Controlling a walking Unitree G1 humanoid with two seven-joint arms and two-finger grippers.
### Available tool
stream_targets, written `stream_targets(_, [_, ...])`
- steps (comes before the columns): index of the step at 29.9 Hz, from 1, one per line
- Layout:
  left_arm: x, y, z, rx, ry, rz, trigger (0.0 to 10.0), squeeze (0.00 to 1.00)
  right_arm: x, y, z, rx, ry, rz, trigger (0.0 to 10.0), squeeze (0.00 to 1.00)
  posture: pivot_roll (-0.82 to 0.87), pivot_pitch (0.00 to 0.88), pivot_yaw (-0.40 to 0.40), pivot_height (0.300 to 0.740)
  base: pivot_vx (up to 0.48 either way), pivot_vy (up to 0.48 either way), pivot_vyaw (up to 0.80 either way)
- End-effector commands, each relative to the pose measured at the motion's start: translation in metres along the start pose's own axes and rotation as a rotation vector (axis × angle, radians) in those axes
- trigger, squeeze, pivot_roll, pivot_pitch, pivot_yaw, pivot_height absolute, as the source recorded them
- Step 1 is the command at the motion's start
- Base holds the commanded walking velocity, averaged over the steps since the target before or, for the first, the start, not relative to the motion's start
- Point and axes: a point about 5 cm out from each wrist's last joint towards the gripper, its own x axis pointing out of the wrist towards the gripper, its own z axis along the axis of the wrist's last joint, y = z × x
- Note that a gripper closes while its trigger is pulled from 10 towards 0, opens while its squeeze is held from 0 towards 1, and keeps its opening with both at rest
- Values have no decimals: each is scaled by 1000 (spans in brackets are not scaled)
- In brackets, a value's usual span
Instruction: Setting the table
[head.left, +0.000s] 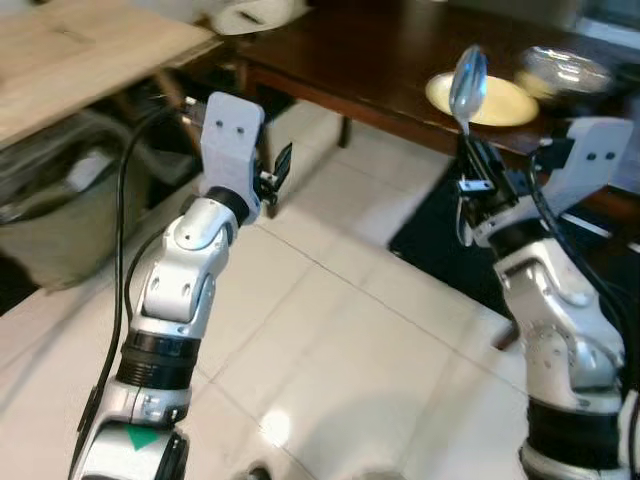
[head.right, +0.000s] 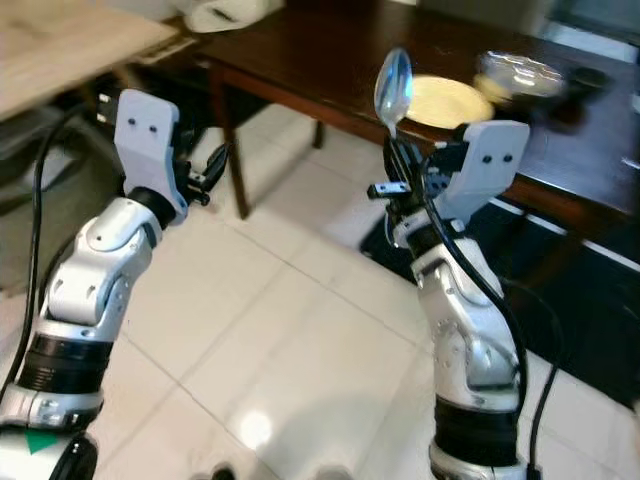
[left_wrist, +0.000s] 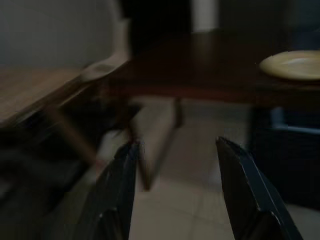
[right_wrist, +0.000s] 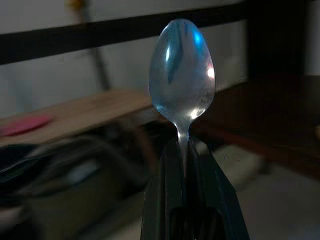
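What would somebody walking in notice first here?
Most eye-catching is the shiny metal spoon held upright, bowl up, in the right gripper, whose fingers are shut on its handle. Beyond it a yellow plate lies on the dark wooden table, with a glass bowl farther to the right. The left gripper is raised over the white tiled floor, fingers open and holding nothing.

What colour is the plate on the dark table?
Pale yellow. The plate shows best in the left eye view, behind the spoon.
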Motion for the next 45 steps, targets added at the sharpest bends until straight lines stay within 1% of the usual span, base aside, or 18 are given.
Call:
stream_targets(1, [0, -6, -3, 4, 7, -16, 10000, 8, -4, -8, 2, -17, -7, -30, 10000, 0, -207, 37, 72, 740, 480, 0, 769])
stream_targets(4, [-3, 0, -2, 31, -2, 13, 10000, 12, -2, -7, 1, -18, -3, -17, 10000, 0, -193, 35, 74, 740, 480, 0, 763])
stream_targets(6, [-8, 9, -2, 60, -12, 61, 10000, 12, 2, -4, -2, -13, 0, 7, 10000, 0, -175, 33, 68, 740, 480, 0, 756])
stream_targets(10, [-13, 15, -4, 64, -11, 95, 10000, 12, 8, -2, -3, -3, 2, 28, 10000, 0, -175, 33, 68, 740, 480, 0, 719])
stream_targets(11, [-17, 18, -5, 67, -8, 116, 10000, 12, 12, 1, -4, 4, 2, 42, 10000, 0, -157, 30, 50, 740, 480, 0, 688])
stream_targets(12, [-21, 22, -7, 68, -3, 145, 10000, 16, 17, 3, -5, 19, 3, 60, 10000, 0, -131, 25, 25, 740, 480, 0, 0])
stream_targets(13, [-21, 22, -7, 68, -3, 145, 10000, 16, 17, 3, -5, 19, 3, 60, 10000, 0, -131, 25, 25, 740, 480, 0, 0])
stream_targets(14, [-28, 28, -10, 74, 2, 189, 10000, 12, 25, 7, -5, 45, 3, 88, 10000, 0, -114, 23, 7, 740, 480, 0, 0])
stream_targets(15, [-30, 31, -10, 74, 3, 208, 10000, 12, 27, 8, -6, 57, 4, 101, 10000, 0, -114, 23, 7, 740, 480, 0, 0])
stream_targets(17, [-33, 33, -11, 77, 4, 225, 10000, 12, 30, 10, -6, 67, 4, 111, 10000, 0, -99, 20, -3, 740, 480, 0, 0])
stream_targets(18, [-37, 37, -12, 80, 5, 260, 10000, 8, 34, 12, -8, 81, 7, 133, 10000, 0, -87, 17, -10, 740, 480, 0, 0])
stream_targets(20, [-39, 38, -12, 81, 4, 269, 10000, 8, 35, 13, -9, 85, 7, 139, 10000, 0, -87, 17, -10, 740, 480, 0, 0])
stream_targets(21, [-40, 39, -12, 94, -1, 277, 10000, 8, 36, 14, -9, 104, 6, 144, 10000, 0, -80, 18, -10, 740, 480, 0, 0])
stream_targets(25, [-39, 38, -9, 111, -11, 277, 10000, 8, 38, 14, -11, 134, 5, 147, 10000, 0, -72, 20, -1, 740, 480, 0, 0])
stream_targets(28, [-39, 38, -8, 116, -15, 274, 10000, 8, 38, 14, -11, 135, 4, 147, 10000, 0, -73, 21, 5, 740, 480, 0, 0])
stream_targets(31, [-33, 38, -4, 125, -27, 264, 10000, 8, 38, 15, -13, 138, 0, 153, 10000, 0, -76, 22, 19, 740, 480, 0, 0])
stream_targets(37, [-30, 36, -1, 129, -38, 256, 10000, 8, 38, 15, -13, 134, -8, 155, 10000, 0, -83, 25, 28, 740, 480, 0, 0])
stream_targets(45, [-25, 34, 4, 146, -57, 246, 10000, 12, 39, 10, -11, 146, -27, 132, 10000, 0, -86, 25, 40, 740, 480, 0, 0])
